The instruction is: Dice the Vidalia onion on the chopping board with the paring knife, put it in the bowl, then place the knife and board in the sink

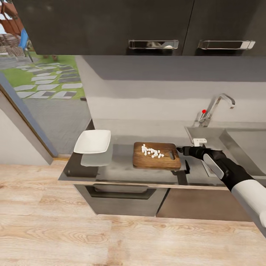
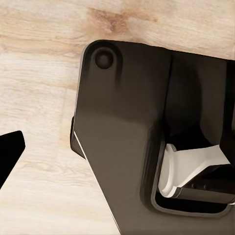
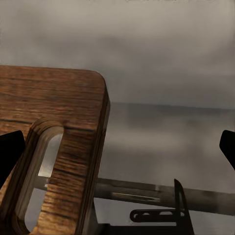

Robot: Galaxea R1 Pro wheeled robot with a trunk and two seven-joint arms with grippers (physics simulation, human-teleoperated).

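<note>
The onion [image 1: 152, 151] lies in white bits on the board [image 1: 156, 161]. The right gripper [image 1: 180, 149], fingers spread wide and holding nothing, sits just beside the board's handle end. Grip there firmly, keep it level, then carry it to the bowl [image 1: 92, 141].

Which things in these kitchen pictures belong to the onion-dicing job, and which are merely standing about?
Job:
diced onion
board
bowl
sink
countertop
right gripper

Standing about:
tap
upper cabinets
drawer front
wooden floor
garden path beyond the window
</note>
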